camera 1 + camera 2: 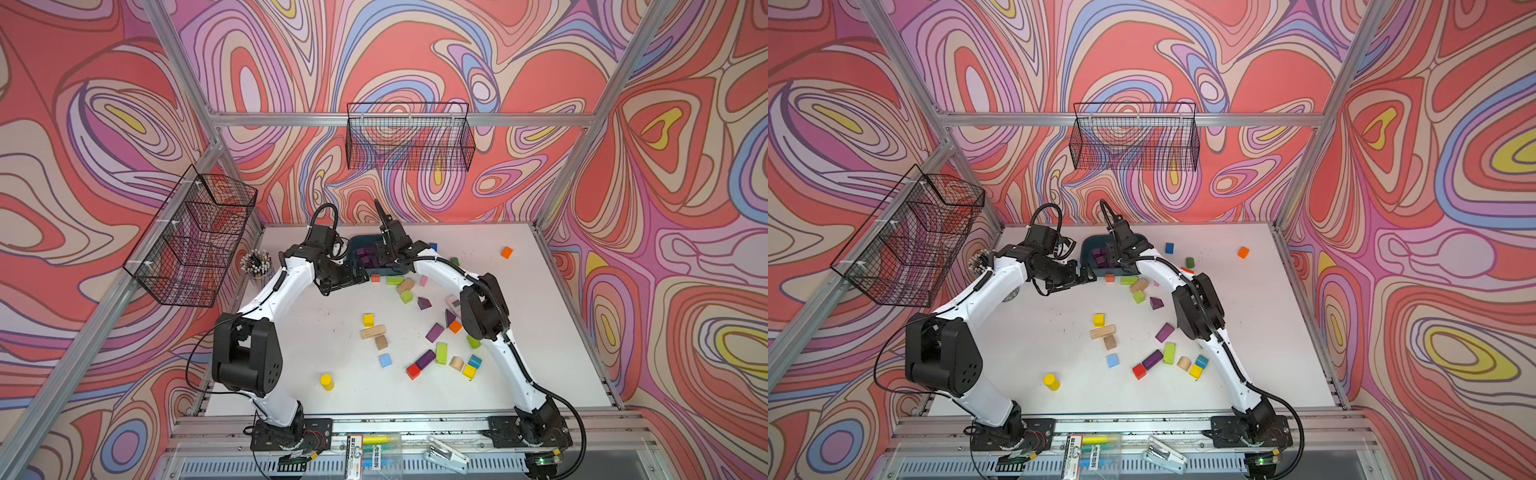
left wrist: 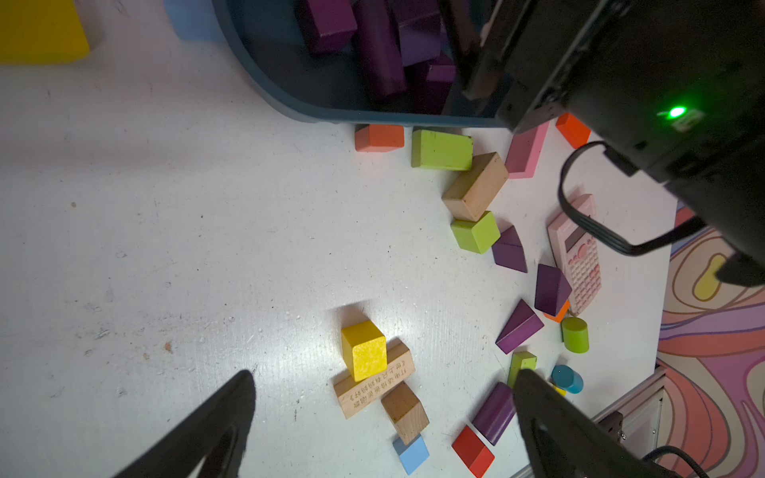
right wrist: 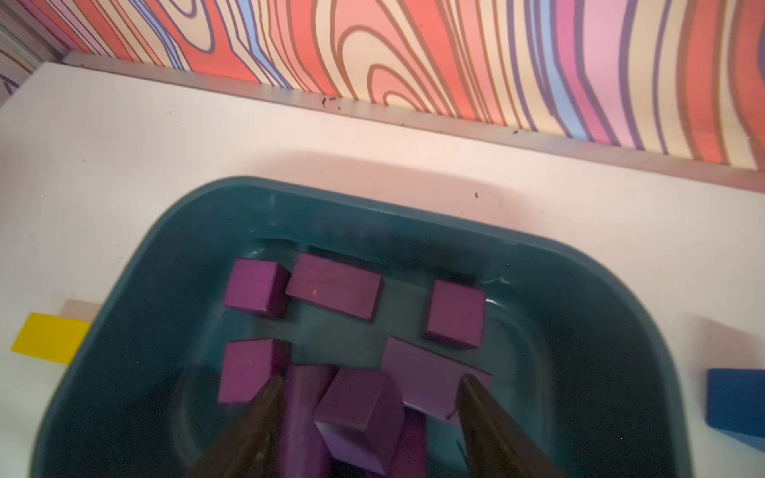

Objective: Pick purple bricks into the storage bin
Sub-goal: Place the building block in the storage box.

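Purple bricks [image 3: 334, 285] and the storage bin [image 3: 165, 231], shown with both pincers. Several purple bricks, cubes and oblong bars, lie inside the storage bin, and some lean on one another. The right pincer [image 3: 372, 383] hangs over the bin's interior, its jaws parted wider than the brick directly beneath them. Neither finger touches that brick, and the pincer has hold of nothing. The left pincer [image 2: 385, 374] hovers over the bare white surface [image 2: 165, 207] just outside the bin's near wall, its jaws spread wide and empty.

Four more purple bricks lie on the surface outside the bin, all on its near side:
- **First purple wedge** [image 1: 424, 303]: near the bin, just beside a green cube [image 2: 476, 231].
- **Second purple wedge** [image 1: 450, 318]: farther from the bin, just beside a pink calculator [image 2: 577, 256].
- **Third purple wedge** [image 1: 435, 332]: a little farther out again.
- **Purple bar** [image 1: 426, 359]: farthest from the bin, just beside a red cube [image 1: 412, 371].

An orange cube [image 2: 378, 137] and a green block [image 2: 441, 150] lie against the bin's near wall. A yellow cube [image 2: 364, 349] sits well apart from the bin, just beside a printed wooden bar [image 2: 374, 385].
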